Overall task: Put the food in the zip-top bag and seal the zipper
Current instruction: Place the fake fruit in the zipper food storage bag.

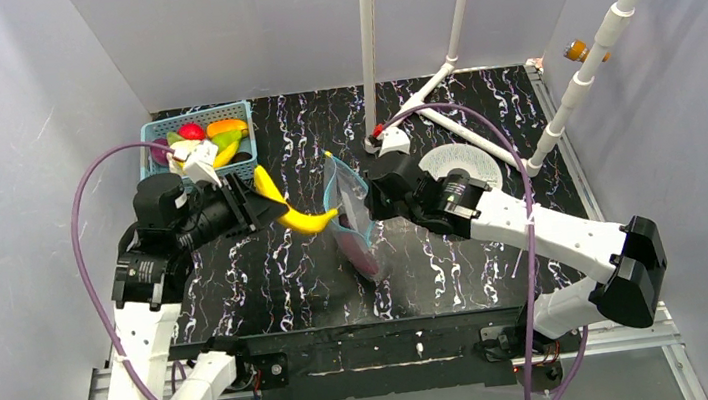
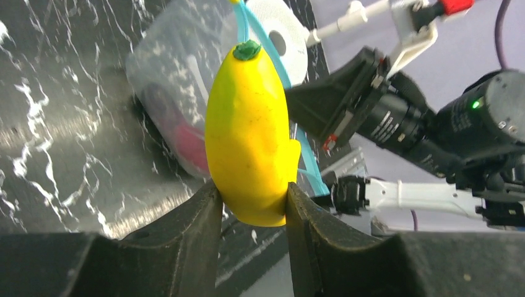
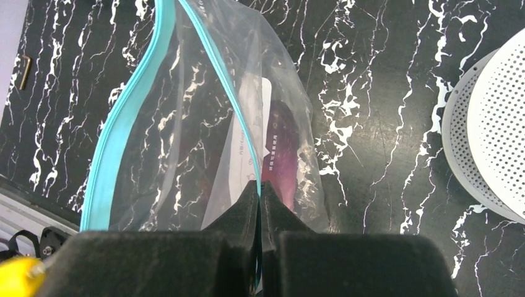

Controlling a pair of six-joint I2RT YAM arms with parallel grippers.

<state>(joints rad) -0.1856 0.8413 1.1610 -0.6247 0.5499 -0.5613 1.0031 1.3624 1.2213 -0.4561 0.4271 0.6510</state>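
1 yellow banana (image 2: 247, 124) is clamped in the left fingers (image 1: 268, 202), held in the air just at 9 o'clock of the zip-top bag (image 1: 354, 235), its green tip aimed at the mouth. The right fingers (image 3: 260, 197) are pinched tight on 1 lip of the bag, holding it up off the bench (image 1: 458, 269) with the teal zipper (image 3: 117, 142) bowed open. I'd say the trick now is to push the banana in tip-first between the 2 lips, deep enough to clear them before letting go, with the right side holding the mouth wide. A snag on the lip could drag the bag loose.

Counting across:
- 1 light-blue basket (image 1: 194, 113) sits at 10 o'clock on the bench. At least 4 toy pieces (image 1: 224, 130) show in it: red, orange, green and yellow. The arm hides part of it.
- 1 banana is in the grasp.
- 1 bag holds 1 piece, a purple eggplant (image 3: 282, 145).
- 1 white perforated disc (image 1: 466, 159) lies at 2 o'clock of the bag.
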